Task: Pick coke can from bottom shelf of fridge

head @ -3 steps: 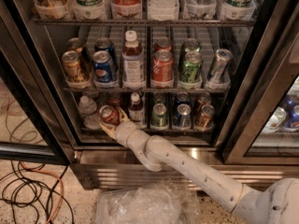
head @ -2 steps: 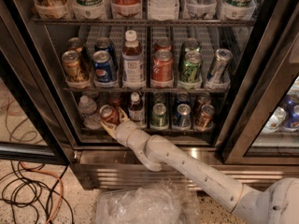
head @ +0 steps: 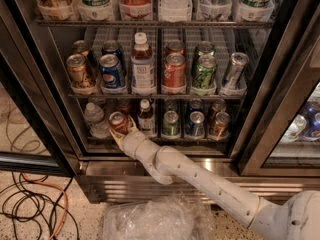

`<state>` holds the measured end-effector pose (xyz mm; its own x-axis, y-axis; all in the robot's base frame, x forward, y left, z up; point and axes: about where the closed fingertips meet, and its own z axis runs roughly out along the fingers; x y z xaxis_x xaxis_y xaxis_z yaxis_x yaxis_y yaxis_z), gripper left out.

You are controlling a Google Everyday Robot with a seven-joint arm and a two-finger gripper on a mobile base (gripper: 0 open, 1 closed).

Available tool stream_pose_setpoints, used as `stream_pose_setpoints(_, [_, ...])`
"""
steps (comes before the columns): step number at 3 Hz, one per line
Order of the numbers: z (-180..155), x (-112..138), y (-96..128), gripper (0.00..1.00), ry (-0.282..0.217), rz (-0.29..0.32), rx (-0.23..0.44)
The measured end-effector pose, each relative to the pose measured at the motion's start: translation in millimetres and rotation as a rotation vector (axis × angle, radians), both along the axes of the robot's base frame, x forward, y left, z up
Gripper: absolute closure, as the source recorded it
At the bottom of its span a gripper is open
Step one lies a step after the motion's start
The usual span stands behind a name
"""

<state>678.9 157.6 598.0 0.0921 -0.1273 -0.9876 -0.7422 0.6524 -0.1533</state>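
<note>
The coke can [head: 118, 120], red with a silver top, sits tilted at the front left of the bottom shelf [head: 165, 140] of the fridge [head: 150, 181]. My gripper [head: 123, 129] has reached into the fridge from the lower right. Its tan fingers [head: 132, 124] close around the can's lower body from below and the right. The white arm [head: 200, 181] runs down to the bottom right corner.
On the bottom shelf, a water bottle [head: 94, 118] stands left of the can and a small bottle [head: 146, 116] right of it, then a green can [head: 171, 123], a blue Pepsi can [head: 195, 124] and an orange-brown can [head: 220, 125]. A crumpled plastic bag [head: 150, 218] and cables [head: 30, 204] lie on the floor.
</note>
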Motion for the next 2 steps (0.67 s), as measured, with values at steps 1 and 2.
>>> stream_pose_setpoints(1, [21, 6, 1, 1.0, -0.103, -0.007, -0.011])
stream_pose_setpoints(2, [57, 19, -11, 1.0, -0.27, -0.062, -0.006])
